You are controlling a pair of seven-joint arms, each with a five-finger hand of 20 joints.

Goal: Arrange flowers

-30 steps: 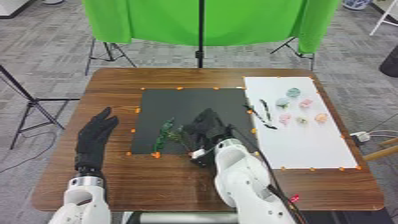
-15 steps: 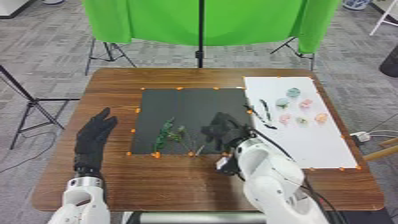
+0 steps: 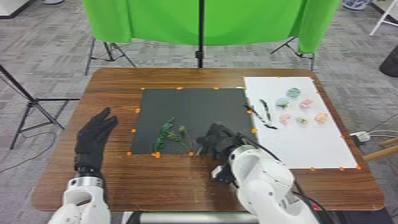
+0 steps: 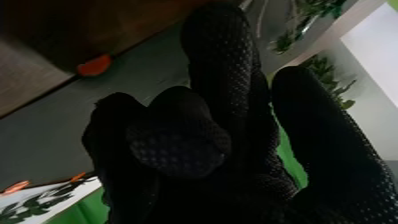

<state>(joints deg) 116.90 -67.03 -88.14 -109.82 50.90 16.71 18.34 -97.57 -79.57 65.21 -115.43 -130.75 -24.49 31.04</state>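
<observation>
In the head view, my left hand (image 3: 95,135) lies left of the black mat (image 3: 200,102), fingers straight. My right hand (image 3: 219,140) is over the mat's near right part, fingers loosely bent. Green leafy stems (image 3: 165,134) and a shorter sprig (image 3: 181,136) lie on the mat, left of it. Several pale flower heads (image 3: 293,92) and dark stems (image 3: 264,114) are on the white sheet (image 3: 306,147). In the right wrist view, my right hand (image 4: 253,185) has no visible stem in its grasp; green leaves (image 4: 324,72) show beyond its fingers, more leaves (image 4: 35,205) on white.
Orange tape pieces (image 3: 156,155) mark the mat's edges. Brown wooden table (image 3: 169,185) surrounds the mat and sheet. A green cloth (image 3: 160,22) hangs on stands behind the far edge.
My right hand has moved right from beside the green stems, then slightly back left. The thin stems near it have come into sight. The left hand has kept still.
</observation>
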